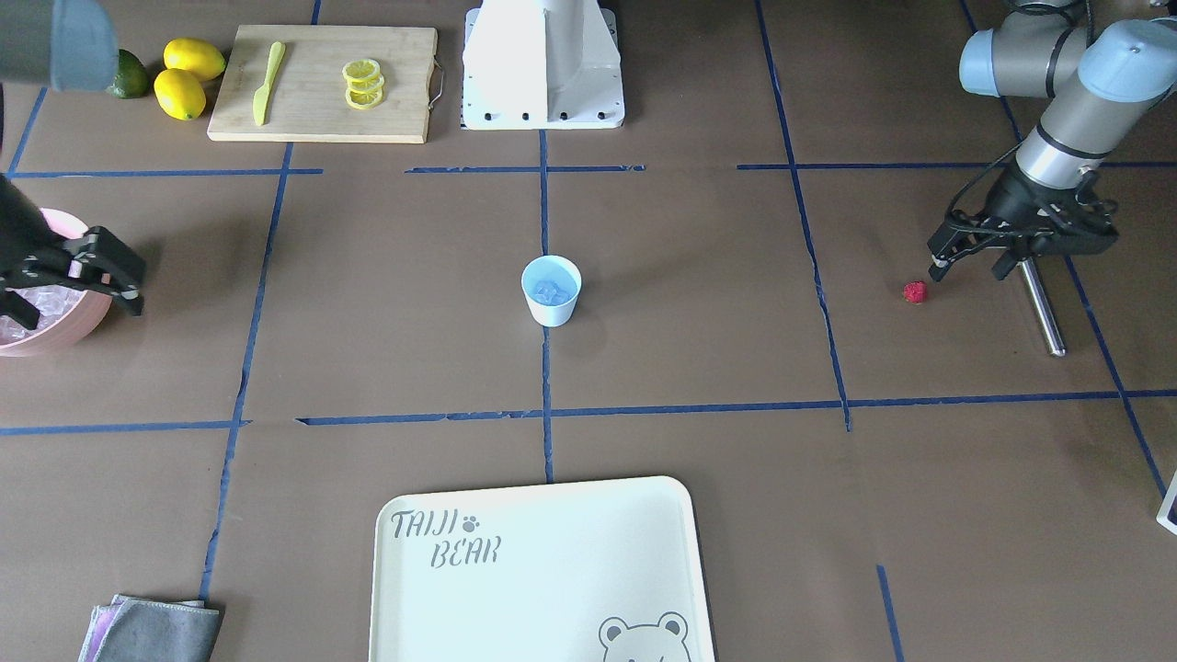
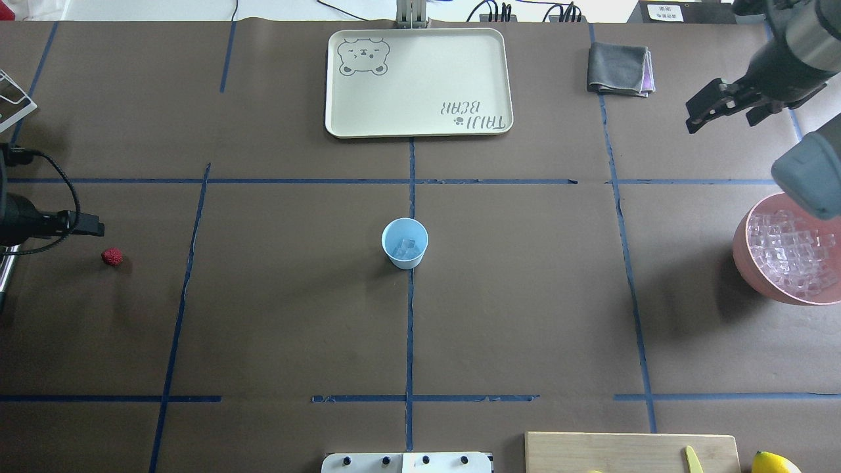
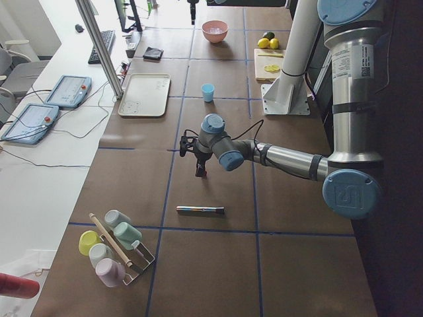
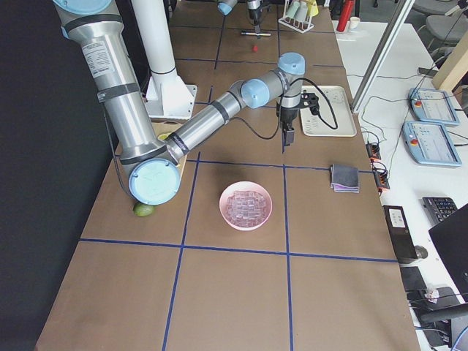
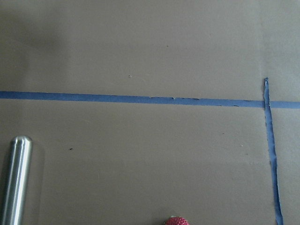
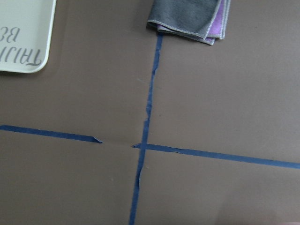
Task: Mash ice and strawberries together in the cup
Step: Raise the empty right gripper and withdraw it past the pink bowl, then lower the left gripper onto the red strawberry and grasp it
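– Fingers of the left gripper: how are they held?
– Spread, nothing gripped, with the strawberry laid near them. Clear ice is seen in the cup at mid-table. Likewise spread is the right gripper, near the pink bowl.

Only the cream tray carries readable text: grey stencil lettering, "TAIJI" above "BEAR", in one corner of the tray. A paw-print mark follows "TAIJI", and a bear-face outline fills the tray's opposite corner. In the overhead view the lettering stands upside down. The arm label is too small to read.
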You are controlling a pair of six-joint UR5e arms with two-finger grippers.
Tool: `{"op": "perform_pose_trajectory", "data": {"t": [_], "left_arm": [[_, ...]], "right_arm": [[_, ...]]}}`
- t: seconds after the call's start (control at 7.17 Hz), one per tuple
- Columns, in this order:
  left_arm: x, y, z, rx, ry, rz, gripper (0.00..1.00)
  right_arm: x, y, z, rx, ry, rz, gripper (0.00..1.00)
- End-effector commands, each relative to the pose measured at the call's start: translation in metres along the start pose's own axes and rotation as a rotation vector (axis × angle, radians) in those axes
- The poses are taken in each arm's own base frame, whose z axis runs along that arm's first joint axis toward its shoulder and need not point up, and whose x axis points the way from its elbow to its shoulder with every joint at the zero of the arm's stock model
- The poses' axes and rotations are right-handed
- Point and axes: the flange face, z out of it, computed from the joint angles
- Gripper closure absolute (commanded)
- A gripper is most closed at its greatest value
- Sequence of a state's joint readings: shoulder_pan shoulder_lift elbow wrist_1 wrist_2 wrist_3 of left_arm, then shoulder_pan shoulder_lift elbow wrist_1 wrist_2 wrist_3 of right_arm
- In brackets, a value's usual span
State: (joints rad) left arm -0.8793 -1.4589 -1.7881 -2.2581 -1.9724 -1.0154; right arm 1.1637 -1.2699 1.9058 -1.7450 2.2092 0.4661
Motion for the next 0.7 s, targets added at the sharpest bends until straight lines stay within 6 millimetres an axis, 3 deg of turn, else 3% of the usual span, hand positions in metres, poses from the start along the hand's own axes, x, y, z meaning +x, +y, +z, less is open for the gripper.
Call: {"op": "perform_pose_trajectory", "data": {"t": [0.0,0.56], "left_arm": [[0.011,0.019,0.03,0.008,-0.027,0.014,0.0],[0.017,0.016,0.053,-0.013,-0.036,0.016,0.0]], "right_arm": [[0.062,0.012,-0.008,0.0,0.02,-0.015,0.01],[0.075,0.017,-0.009,0.003,0.007,0.002,0.01]]}}
